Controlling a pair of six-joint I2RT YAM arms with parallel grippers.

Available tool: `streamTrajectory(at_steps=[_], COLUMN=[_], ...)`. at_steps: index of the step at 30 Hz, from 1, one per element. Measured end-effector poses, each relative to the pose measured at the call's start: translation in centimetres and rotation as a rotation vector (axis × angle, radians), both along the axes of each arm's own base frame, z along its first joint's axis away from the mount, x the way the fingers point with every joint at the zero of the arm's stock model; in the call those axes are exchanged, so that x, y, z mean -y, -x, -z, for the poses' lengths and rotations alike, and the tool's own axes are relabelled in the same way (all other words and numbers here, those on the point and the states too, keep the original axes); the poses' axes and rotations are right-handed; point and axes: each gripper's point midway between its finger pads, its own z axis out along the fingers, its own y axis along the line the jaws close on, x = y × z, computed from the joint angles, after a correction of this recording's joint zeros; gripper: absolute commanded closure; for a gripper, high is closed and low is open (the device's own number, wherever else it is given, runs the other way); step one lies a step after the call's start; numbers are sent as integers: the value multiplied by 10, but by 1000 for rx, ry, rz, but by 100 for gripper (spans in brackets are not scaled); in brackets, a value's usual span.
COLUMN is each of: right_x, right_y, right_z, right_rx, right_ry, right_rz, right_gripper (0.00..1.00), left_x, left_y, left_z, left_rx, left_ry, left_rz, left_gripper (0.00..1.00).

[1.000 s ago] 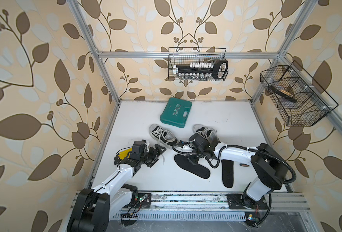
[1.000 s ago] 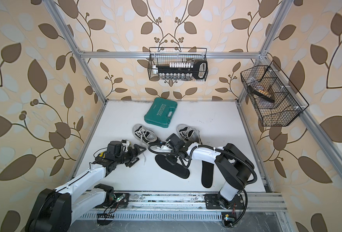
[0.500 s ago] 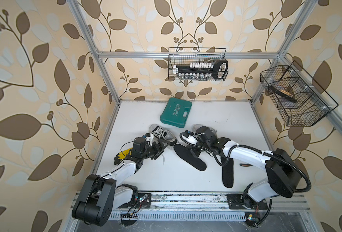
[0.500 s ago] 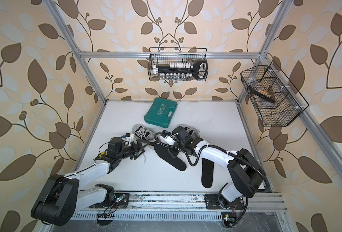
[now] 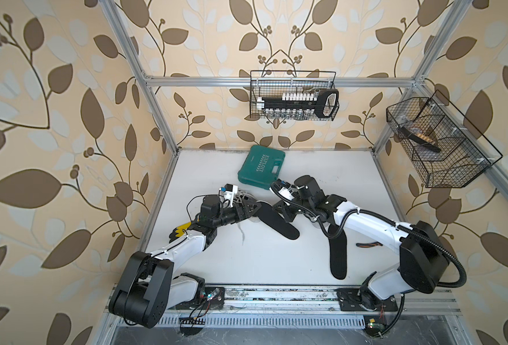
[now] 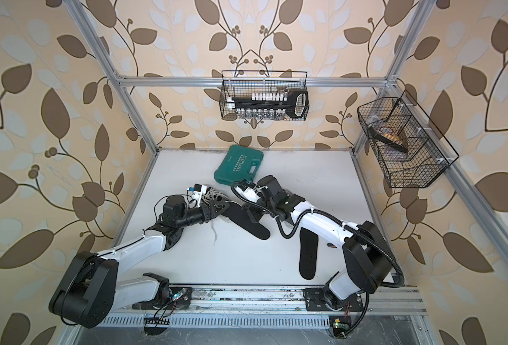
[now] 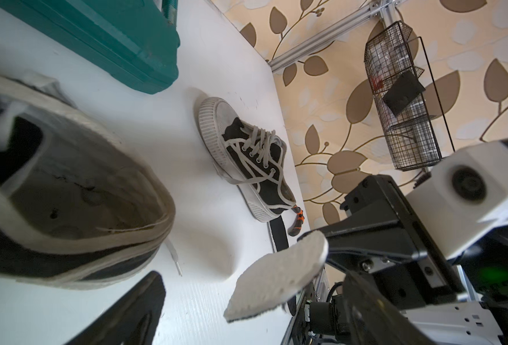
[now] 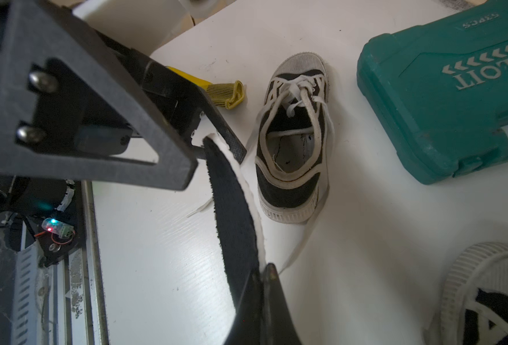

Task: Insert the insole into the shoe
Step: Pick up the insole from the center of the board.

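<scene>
A black canvas shoe (image 8: pixel 294 140) with white laces lies on the white table, mostly hidden under my left gripper (image 5: pixel 251 209) in both top views. My right gripper (image 8: pixel 261 286) is shut on a black insole (image 8: pixel 232 209) with a white underside (image 7: pixel 279 268), holding it tilted above the table beside the shoe (image 7: pixel 67 194). My left gripper (image 7: pixel 252 280) stands open, its fingers (image 8: pixel 97 119) either side of the insole's free tip without touching it. The insole (image 5: pixel 279 222) points from the right gripper (image 5: pixel 285 212) toward the shoe's heel.
A second black shoe (image 7: pixel 252 155) lies under the right arm, and a second insole (image 5: pixel 338 257) lies near the front right. A teal tool case (image 5: pixel 261 170) sits behind the shoes. A yellow glove (image 5: pixel 181 230) and orange pliers (image 5: pixel 369 245) lie nearby. Wire baskets (image 5: pixel 294 95) hang on the walls.
The right gripper lifted the insole off the table and carried it back toward the shoe. The left gripper moved in over the shoe to the insole's tip.
</scene>
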Motion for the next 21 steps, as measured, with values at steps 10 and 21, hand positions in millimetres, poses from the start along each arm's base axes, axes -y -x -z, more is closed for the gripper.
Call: streamTrajectory(at_steps=[10,21], right_x=[-2,7], right_y=[0,7], right_z=[2,-9], right_rx=[-66,40], right_ry=[-23,-29], right_rz=[-30,-63], right_gripper=[100,17], left_x=[28,29], left_y=[-8,-20], left_z=[-23,-41], left_rx=[87,19], left_ry=[-19,-59], left_rz=[103,85], left_gripper=[66,100])
